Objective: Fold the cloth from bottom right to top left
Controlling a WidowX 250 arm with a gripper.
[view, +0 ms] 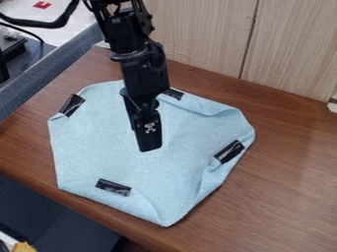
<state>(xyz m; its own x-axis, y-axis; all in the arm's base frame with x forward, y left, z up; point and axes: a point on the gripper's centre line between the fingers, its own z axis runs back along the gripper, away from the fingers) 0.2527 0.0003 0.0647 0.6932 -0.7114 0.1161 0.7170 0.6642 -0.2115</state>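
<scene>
The light blue cloth's (99,142) bottom right edge (208,184) lies down and right from the hand (151,147), open or closed I cannot tell.

Light-blue cloth (99,147), mostly flat, edges curled

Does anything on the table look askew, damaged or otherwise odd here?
The cloth looks uneven: its upper-right edge is rumpled and its lower edge seems turned over. Four dark, tape-like strips near its edges also look unusual.
</scene>
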